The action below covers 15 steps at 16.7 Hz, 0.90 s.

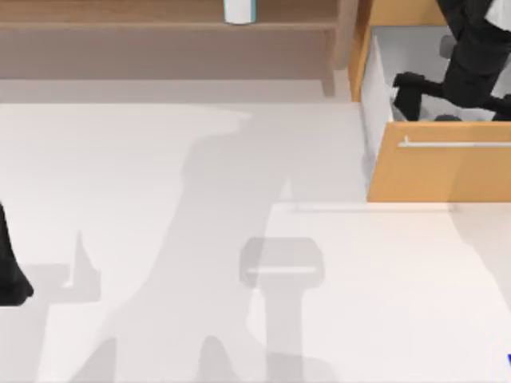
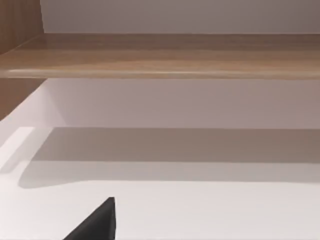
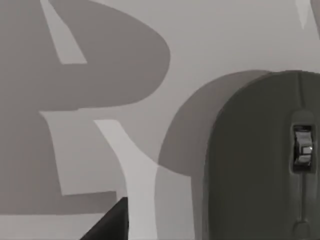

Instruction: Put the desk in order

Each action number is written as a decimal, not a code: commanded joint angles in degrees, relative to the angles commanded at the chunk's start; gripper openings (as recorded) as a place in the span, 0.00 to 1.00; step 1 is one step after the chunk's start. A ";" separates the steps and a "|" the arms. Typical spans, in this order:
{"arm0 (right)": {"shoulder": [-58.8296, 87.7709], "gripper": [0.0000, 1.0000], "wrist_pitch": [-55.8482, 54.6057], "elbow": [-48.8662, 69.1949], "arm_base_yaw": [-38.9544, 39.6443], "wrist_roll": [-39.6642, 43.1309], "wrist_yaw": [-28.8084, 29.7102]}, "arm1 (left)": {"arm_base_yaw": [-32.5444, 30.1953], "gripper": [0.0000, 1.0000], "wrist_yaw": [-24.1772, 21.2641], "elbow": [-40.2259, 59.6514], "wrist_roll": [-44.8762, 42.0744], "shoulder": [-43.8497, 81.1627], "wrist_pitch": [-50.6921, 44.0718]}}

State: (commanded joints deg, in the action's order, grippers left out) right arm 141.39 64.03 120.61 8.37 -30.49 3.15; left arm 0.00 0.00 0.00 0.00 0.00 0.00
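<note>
Top view: desk [image 1: 200,263] white; drawer [image 1: 435,171] pulled open at right rear, right gripper [image 1: 415,92] down inside it, jaw state cannot tell. Left gripper [image 1: 12,279] parked at left edge. White cylinder [image 1: 239,9] on shelf [image 1: 120,24]. Left wrist view: shelf board over white desktop. Right wrist view: grey mouse [image 3: 260,165] on drawer floor.

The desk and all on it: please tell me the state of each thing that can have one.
drawer: pulled open, the right arm reaching into it.
mouse: lying flat on the drawer floor, wheel side up, under the right wrist camera.
white container: standing on the shelf.
right gripper: inside the drawer.
left gripper: parked at the desk's left edge, above the tabletop.
</note>
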 joint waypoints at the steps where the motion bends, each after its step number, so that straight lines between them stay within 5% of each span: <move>1: 0.00 0.70 0.00 0.00 0.00 0.00 0.00 | 0.00 1.00 0.00 0.00 0.00 0.00 0.00; 10: 0.00 0.02 0.00 0.00 0.00 0.00 0.00 | 0.00 1.00 0.00 0.00 0.00 0.00 0.00; 15: 0.00 0.00 0.00 0.00 0.00 0.00 0.00 | 0.00 1.00 0.00 0.00 0.00 0.00 0.00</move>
State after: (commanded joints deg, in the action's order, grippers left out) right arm 141.39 64.03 120.61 8.37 -30.49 3.15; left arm 0.00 0.00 0.00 0.00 0.00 0.00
